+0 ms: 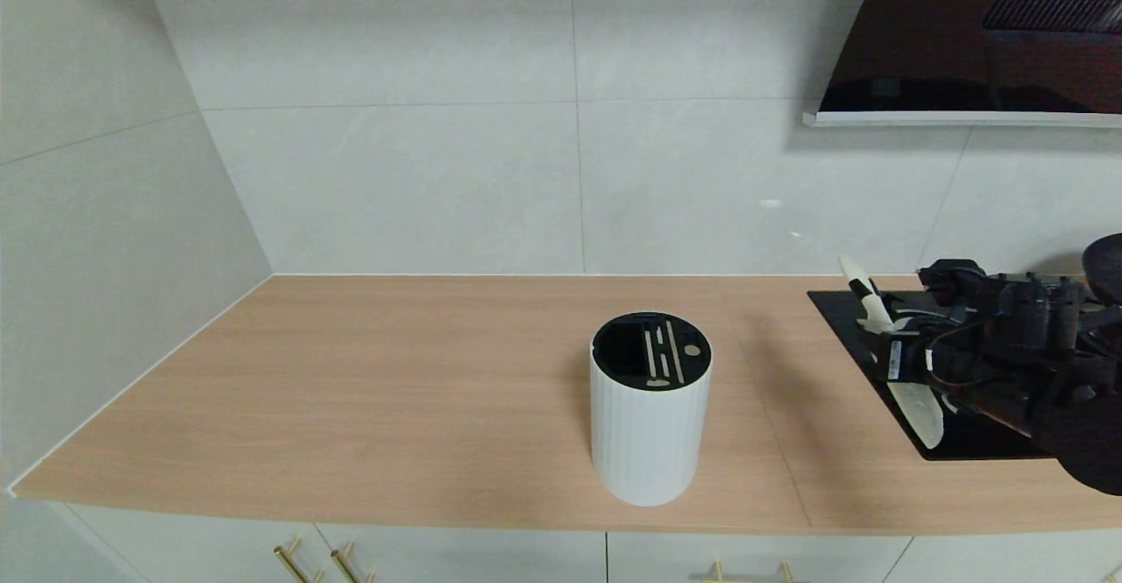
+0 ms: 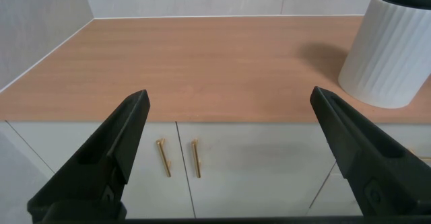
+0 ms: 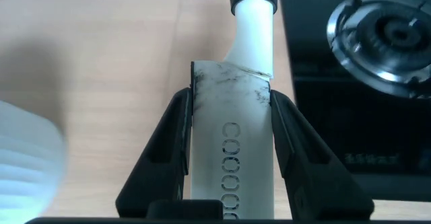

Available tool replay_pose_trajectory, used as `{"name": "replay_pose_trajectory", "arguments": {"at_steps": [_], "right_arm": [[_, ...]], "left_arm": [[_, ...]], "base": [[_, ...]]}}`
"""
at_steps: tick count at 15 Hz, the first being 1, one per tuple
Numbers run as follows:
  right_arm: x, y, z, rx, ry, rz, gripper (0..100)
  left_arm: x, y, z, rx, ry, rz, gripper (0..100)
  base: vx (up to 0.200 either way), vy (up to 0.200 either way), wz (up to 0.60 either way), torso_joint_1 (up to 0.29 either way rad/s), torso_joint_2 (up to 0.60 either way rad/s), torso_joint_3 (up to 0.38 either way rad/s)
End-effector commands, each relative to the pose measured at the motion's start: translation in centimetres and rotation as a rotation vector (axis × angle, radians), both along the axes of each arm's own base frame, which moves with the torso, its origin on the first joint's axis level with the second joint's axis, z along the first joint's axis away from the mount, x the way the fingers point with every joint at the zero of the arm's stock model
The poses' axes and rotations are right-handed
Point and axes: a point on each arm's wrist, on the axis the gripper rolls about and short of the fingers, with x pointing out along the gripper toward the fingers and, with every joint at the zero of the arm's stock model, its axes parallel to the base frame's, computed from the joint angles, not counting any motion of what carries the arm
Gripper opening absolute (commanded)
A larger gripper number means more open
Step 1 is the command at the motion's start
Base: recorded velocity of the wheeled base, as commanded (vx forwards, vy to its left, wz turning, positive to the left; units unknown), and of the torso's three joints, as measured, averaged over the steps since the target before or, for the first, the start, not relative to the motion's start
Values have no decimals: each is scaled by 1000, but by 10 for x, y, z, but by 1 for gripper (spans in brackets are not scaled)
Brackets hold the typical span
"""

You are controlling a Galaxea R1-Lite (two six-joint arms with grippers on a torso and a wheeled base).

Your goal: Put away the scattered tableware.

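A white ribbed holder [image 1: 649, 408] with a black slotted top stands upright near the counter's front edge, at the middle. My right gripper [image 1: 903, 342] hovers over the black cooktop to the holder's right, shut on a white knife [image 1: 922, 409]. The handle points up and back, the blade down and forward. In the right wrist view the gripper [image 3: 229, 150] clamps the knife [image 3: 232, 116] by its blade, with the holder [image 3: 27, 157] off to one side. My left gripper [image 2: 229, 99] is open and holds nothing, low in front of the cabinets, with the holder [image 2: 389, 46] beyond it.
The wooden counter [image 1: 394, 390] meets tiled walls at the back and left. A black cooktop [image 1: 964, 443] with a burner [image 3: 387, 32] is set into its right end. A dark range hood [image 1: 964, 39] hangs above. Cabinet doors with gold handles [image 2: 163, 158] lie below the counter.
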Motion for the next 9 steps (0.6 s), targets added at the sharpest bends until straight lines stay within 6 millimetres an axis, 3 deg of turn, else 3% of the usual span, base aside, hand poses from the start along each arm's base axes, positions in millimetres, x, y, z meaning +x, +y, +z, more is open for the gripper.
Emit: {"name": "replay_pose_trajectory", "arguments": {"at_steps": [1, 4, 7, 9], "right_arm": [[-17, 11, 30, 13, -73, 41, 0], [-33, 28, 48, 20, -99, 105, 0], [-37, 48, 85, 33, -185, 161, 0], [-41, 70, 124, 46, -210, 231, 0]], "left_arm": [[0, 0, 0, -1, 1, 0, 100], [-1, 0, 3, 2, -18, -8, 100], [-7, -5, 66, -1, -66, -224, 100], [22, -8, 127, -7, 37, -377, 100]], "base": [[0, 0, 0, 0, 0, 0], [0, 0, 0, 0, 0, 0], [0, 0, 0, 0, 0, 0], [0, 0, 0, 0, 0, 0]]}}
